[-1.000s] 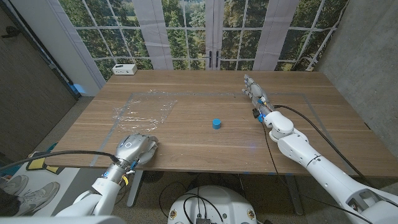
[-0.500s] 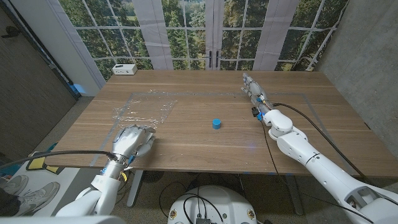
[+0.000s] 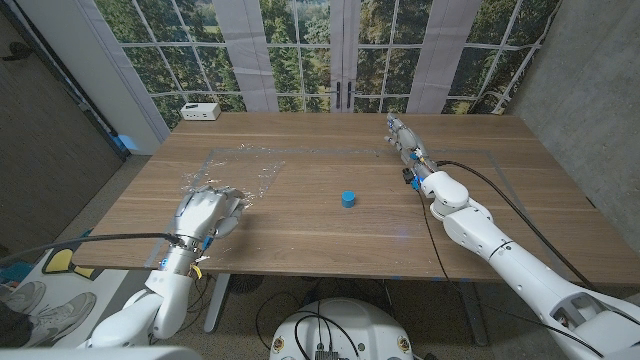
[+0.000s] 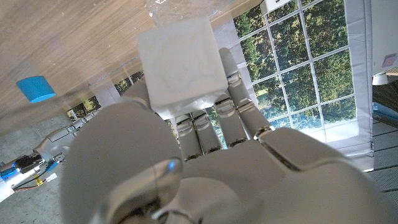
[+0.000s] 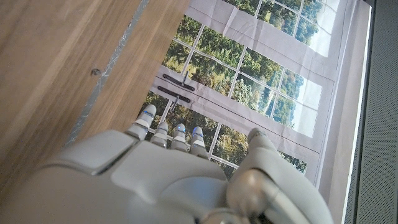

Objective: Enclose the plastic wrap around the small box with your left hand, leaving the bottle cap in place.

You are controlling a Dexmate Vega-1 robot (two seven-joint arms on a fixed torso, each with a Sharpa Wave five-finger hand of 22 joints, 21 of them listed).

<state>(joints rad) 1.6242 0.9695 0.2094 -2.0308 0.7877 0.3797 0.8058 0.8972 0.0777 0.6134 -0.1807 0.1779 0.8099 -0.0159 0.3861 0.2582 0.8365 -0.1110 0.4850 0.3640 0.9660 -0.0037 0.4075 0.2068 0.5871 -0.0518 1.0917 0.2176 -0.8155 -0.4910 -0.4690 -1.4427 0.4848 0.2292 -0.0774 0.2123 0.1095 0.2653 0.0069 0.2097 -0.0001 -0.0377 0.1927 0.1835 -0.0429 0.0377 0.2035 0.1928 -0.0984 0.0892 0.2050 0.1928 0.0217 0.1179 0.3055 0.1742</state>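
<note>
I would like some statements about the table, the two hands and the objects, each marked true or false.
1. The left hand holds a small white box. True.
2. The blue bottle cap lies on the plastic wrap. False: it stands on bare wood, apart from the wrap.
3. The right hand holds the cap. False: it holds nothing and is toward the table's far side.
4. The left hand is at the near edge of the wrap. True.
</note>
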